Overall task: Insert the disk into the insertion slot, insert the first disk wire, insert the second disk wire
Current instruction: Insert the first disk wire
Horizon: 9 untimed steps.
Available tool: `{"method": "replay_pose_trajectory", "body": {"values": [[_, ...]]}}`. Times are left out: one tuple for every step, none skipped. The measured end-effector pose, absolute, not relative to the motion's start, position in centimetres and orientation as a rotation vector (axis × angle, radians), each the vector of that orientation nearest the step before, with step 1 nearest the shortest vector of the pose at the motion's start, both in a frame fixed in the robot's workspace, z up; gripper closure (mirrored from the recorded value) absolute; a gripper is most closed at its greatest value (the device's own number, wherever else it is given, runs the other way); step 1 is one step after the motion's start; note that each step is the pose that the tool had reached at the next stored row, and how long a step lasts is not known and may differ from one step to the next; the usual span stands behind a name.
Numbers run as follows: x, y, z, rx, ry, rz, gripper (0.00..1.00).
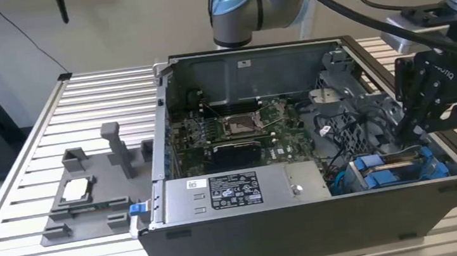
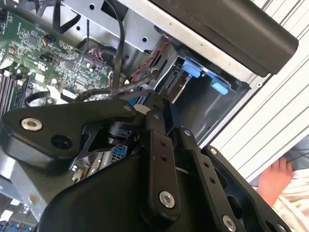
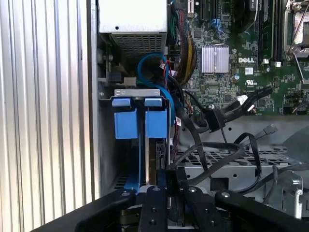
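The disk (image 3: 153, 153) stands edge-on inside the insertion slot (image 3: 136, 93) of the grey drive cage, with its blue carrier tabs (image 3: 141, 122) showing. In the exterior view the disk (image 1: 395, 160) sits at the case's front right corner. My gripper (image 3: 173, 193) hangs right over the disk's back edge, with its jaws shut on a black wire connector. In the exterior view the gripper (image 1: 417, 130) dips into the case just above the cage. The second wrist view has the gripper (image 2: 147, 106) with black wires running to its tip, close to the blue tabs (image 2: 203, 72).
Loose black wires with connectors (image 3: 219, 116) and a blue cable (image 3: 159, 92) lie beside the cage. The grey power supply (image 1: 235, 191) fills the case front, with the motherboard (image 1: 238, 133) behind it. A grey fixture (image 1: 91, 193) stands on the slatted table. A hand (image 2: 275, 180) rests outside the case.
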State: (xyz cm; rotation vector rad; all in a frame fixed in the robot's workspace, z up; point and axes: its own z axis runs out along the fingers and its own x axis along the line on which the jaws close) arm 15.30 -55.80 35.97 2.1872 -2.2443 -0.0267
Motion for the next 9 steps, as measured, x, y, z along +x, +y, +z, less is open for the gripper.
{"method": "replay_pose_trajectory", "body": {"values": [[15.46, -55.81, 35.97, 2.187, -2.244, -0.028, 0.81], [15.5, -55.83, 35.96, 2.187, -2.244, -0.028, 0.81], [15.49, -55.83, 35.96, 2.187, -2.244, -0.028, 0.81], [15.49, -55.82, 35.96, 2.187, -2.244, -0.028, 0.81], [15.49, -55.82, 35.96, 2.187, -2.244, -0.028, 0.81], [15.49, -55.83, 35.96, 2.187, -2.244, -0.029, 0.81], [15.5, -55.85, 35.97, 2.187, -2.244, -0.029, 0.81], [15.51, -55.87, 35.95, 2.187, -2.244, -0.031, 0.81], [15.52, -55.89, 35.93, 2.187, -2.245, -0.033, 0.81]]}}
